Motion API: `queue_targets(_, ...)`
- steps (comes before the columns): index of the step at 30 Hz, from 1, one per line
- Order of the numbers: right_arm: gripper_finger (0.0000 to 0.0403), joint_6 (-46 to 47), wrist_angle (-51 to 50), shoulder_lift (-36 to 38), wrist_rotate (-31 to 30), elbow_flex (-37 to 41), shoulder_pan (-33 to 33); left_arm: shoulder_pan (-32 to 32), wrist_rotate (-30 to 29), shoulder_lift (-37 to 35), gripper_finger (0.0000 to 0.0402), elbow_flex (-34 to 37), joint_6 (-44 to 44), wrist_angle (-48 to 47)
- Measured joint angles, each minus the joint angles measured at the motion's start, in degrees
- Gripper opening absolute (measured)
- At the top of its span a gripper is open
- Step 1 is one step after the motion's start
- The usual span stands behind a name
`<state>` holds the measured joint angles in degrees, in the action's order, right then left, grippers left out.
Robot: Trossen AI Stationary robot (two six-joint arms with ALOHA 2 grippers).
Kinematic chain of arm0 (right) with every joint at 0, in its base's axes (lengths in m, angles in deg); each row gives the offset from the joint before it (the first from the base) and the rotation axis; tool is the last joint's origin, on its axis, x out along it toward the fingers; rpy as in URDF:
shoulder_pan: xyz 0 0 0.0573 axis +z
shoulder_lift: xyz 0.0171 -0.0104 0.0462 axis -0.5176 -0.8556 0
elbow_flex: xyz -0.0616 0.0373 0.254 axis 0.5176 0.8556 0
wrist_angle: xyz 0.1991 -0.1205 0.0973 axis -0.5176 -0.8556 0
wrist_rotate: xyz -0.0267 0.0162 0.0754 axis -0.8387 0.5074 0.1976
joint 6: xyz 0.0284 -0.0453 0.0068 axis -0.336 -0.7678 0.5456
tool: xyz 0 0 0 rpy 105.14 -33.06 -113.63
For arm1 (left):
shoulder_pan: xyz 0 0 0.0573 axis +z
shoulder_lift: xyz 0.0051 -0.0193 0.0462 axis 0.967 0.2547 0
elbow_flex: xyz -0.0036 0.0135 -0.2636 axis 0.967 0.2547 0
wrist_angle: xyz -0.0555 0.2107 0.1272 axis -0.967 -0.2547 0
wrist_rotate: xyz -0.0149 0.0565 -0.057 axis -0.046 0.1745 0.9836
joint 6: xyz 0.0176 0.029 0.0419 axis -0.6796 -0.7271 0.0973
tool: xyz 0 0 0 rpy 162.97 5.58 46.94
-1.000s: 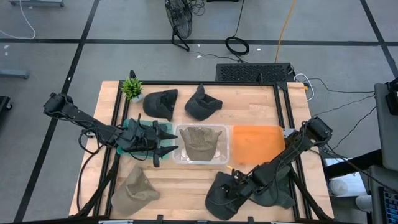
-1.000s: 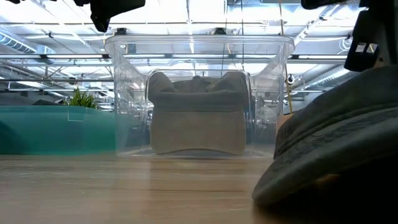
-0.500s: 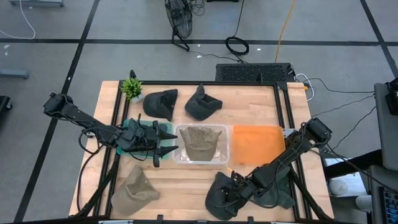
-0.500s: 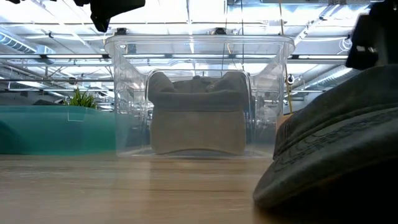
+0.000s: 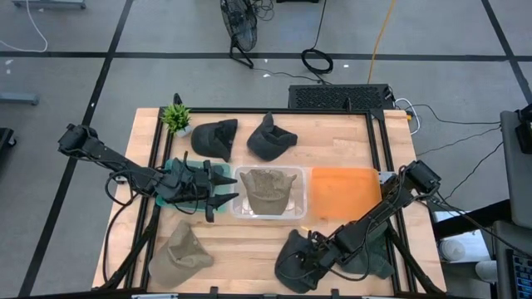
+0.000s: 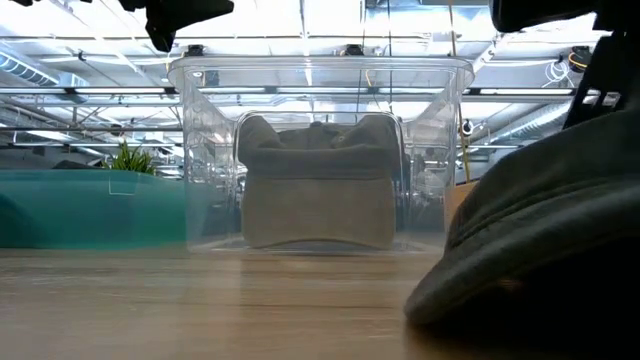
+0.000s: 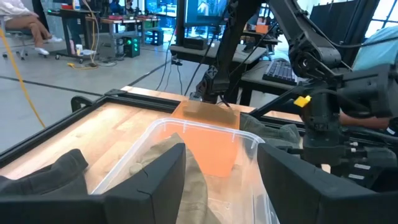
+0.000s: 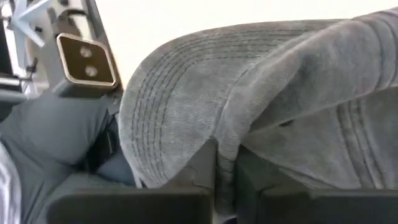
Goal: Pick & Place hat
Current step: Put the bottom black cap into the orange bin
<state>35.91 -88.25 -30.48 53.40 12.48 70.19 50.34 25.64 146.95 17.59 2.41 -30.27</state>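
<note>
A dark grey hat (image 5: pixel 298 259) lies at the table's near edge; it also fills the right of the low view (image 6: pixel 540 250). My right gripper (image 5: pixel 316 249) is down on it, shut on its cloth (image 8: pixel 217 165). My left gripper (image 5: pixel 223 193) hovers open at the left rim of a clear bin (image 5: pixel 301 203), its fingers spread over the bin in the left wrist view (image 7: pixel 221 186). A tan hat (image 5: pixel 268 189) sits inside that bin (image 6: pixel 315 190). My right gripper pinches a raised fold of the dark grey hat (image 8: pixel 229 140) between its two fingers, beside the stitched brim (image 8: pixel 168 106). The fingers slant down from the table's right side. The hat's underside rests on the table (image 6: pixel 470 300).
Another tan hat (image 5: pixel 179 253) lies near-left. Two dark hats (image 5: pixel 214 137) (image 5: pixel 270 137) and a small plant (image 5: pixel 176 118) are along the far side. An orange bin (image 5: pixel 345 191) is right of the clear bin, a teal bin (image 5: pixel 174 176) under my left arm.
My right arm has shifted slightly toward the table's near-left corner while staying shut on the dark grey hat, and the hat's cloth has bunched a little. My left arm has kept still.
</note>
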Motion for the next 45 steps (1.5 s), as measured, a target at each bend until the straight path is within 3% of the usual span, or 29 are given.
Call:
queue_targets(9,0.0003,-2.4,-6.0,14.4,2.6,0.0,-1.1,0.0,-0.3,0.0,0.0211,0.0,-0.1,0.0)
queue_targets(16,0.0001,-1.1,-26.6,26.0,4.6,0.0,-0.6,0.0,-0.3,0.0,0.0211,0.0,-0.4,0.0)
queue_targets(20,0.0001,-7.9,-38.9,30.3,4.1,0.0,-0.7,0.0,-0.4,0.0,0.0211,0.0,-0.4,0.0)
queue_targets(26,0.0001,-23.1,-48.3,31.8,-0.1,0.0,-2.1,0.1,-0.4,0.0,0.0211,0.0,-1.2,-0.1)
queue_targets(39,0.0000,-49.8,-58.4,31.8,-5.0,0.0,-14.1,0.1,-0.4,0.0,0.0211,0.0,-1.7,-0.9)
queue_targets(45,0.0000,-54.5,-58.2,31.8,-8.1,0.0,-18.8,0.1,-0.4,0.0,0.0211,0.0,-1.9,-2.4)
